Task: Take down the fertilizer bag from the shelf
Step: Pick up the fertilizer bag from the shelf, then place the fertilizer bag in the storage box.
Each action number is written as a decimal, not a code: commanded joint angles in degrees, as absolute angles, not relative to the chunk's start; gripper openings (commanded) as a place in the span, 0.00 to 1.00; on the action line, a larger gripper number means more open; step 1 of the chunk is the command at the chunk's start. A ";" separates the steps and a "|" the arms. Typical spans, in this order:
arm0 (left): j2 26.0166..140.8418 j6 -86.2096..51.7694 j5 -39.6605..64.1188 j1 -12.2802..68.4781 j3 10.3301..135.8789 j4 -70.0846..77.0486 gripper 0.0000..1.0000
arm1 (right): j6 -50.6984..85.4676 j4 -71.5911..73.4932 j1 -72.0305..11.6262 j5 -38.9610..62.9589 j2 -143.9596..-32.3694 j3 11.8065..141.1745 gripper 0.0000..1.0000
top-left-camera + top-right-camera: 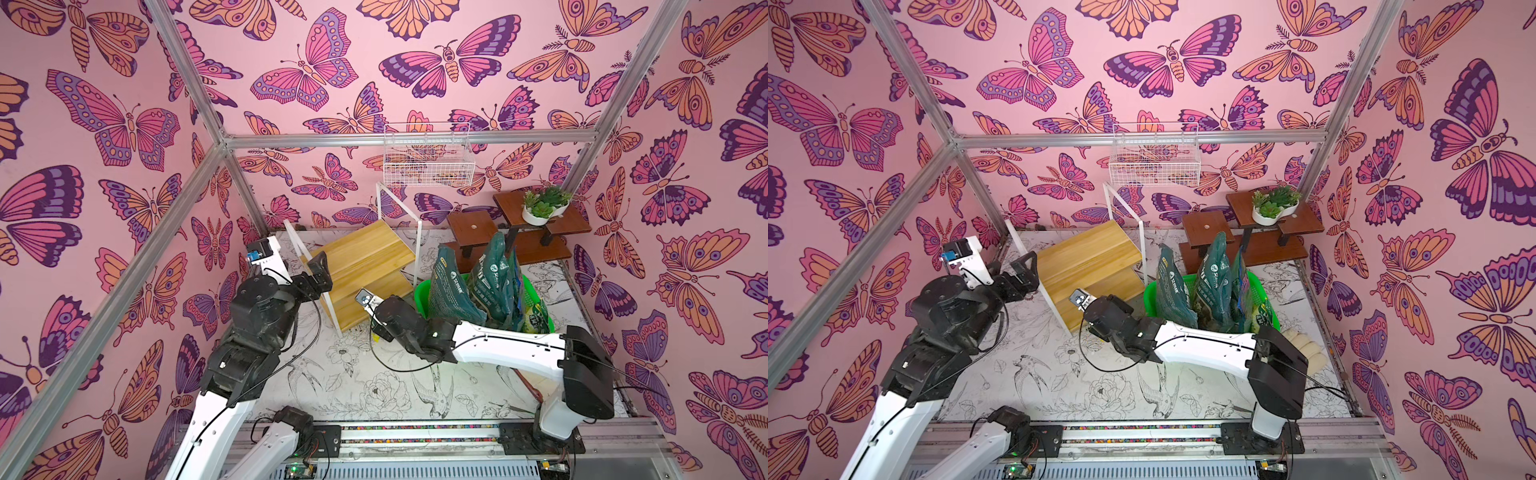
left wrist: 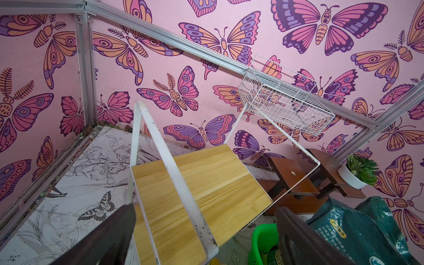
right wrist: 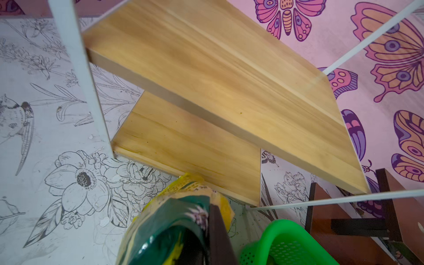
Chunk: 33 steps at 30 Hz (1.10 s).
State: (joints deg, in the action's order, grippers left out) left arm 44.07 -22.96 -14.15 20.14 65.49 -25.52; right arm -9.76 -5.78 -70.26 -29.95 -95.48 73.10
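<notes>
On the flower-printed tabletop (image 1: 332,399), the shelf (image 1: 361,249) stood beside a dark plant stand (image 1: 473,226), with a green basket (image 1: 420,296) crammed with upright dark-green bags (image 1: 449,286) crowding its right side. The left tool (image 2: 202,241) hung with jaws apart at the shelf's white frame, while the right tool (image 3: 204,227) was clamped on the yellow-green fertilizer bag (image 3: 174,220), off the shelf, just before its lower board.

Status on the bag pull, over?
Left gripper open at shelf. Right gripper shut on bag, by lower board edge. Green basket close beside.
</notes>
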 commanded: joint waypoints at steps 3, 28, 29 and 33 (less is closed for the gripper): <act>44.99 -23.04 -9.43 19.78 66.36 -24.92 1.00 | -4.25 -6.97 -70.40 -30.53 -85.51 73.94 0.00; 53.62 -20.28 4.26 27.29 70.83 -24.43 1.00 | -11.77 -17.01 -63.27 -62.03 -47.69 72.88 0.00; 53.95 -20.09 3.93 28.04 71.01 -24.42 1.00 | -11.29 -17.56 -62.66 -63.00 -46.07 72.47 0.00; 55.52 -19.78 2.57 29.40 71.33 -24.33 1.00 | -11.78 -18.78 -62.14 -69.32 -40.76 72.25 0.00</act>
State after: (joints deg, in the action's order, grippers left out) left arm 55.07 -21.19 3.18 28.71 69.97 -25.15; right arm -12.08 -19.88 -62.59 -61.63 -44.01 71.81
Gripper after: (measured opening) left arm 0.999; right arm 0.071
